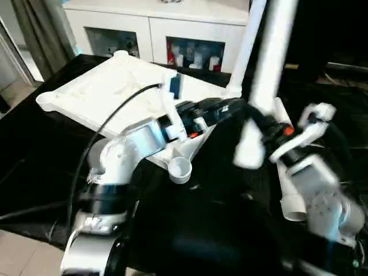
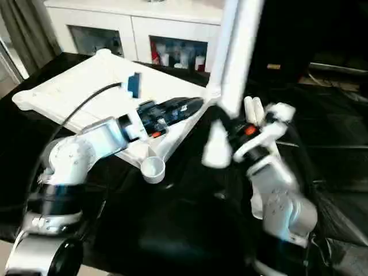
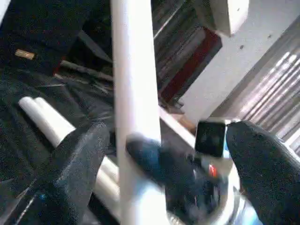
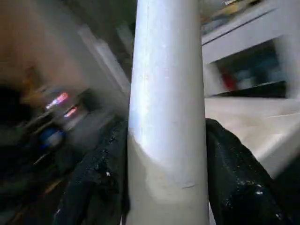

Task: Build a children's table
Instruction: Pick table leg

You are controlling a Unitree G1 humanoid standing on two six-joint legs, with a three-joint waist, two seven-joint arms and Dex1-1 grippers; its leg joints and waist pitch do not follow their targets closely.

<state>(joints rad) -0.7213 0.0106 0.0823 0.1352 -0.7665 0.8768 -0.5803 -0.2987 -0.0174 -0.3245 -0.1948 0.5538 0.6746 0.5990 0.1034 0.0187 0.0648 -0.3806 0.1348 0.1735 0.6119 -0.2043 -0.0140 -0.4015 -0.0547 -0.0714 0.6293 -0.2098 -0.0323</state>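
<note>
The small white plastic ribbed table top [image 1: 109, 86] is seen lying upside down on the black-sheeted worktop [image 1: 34, 155], with 1 long white tube leg [image 2: 217, 52] already standing in a far corner socket. A 2nd white tube leg [image 1: 270, 69] is held upright, pinched between the fingers of the right gripper [image 4: 166, 154]. The left gripper [image 3: 164, 154] is held beside this leg, fingers spread. More legs [image 3: 51, 124] lie on the worktop. If lowered tilted, the leg could miss its socket or slip.
</note>
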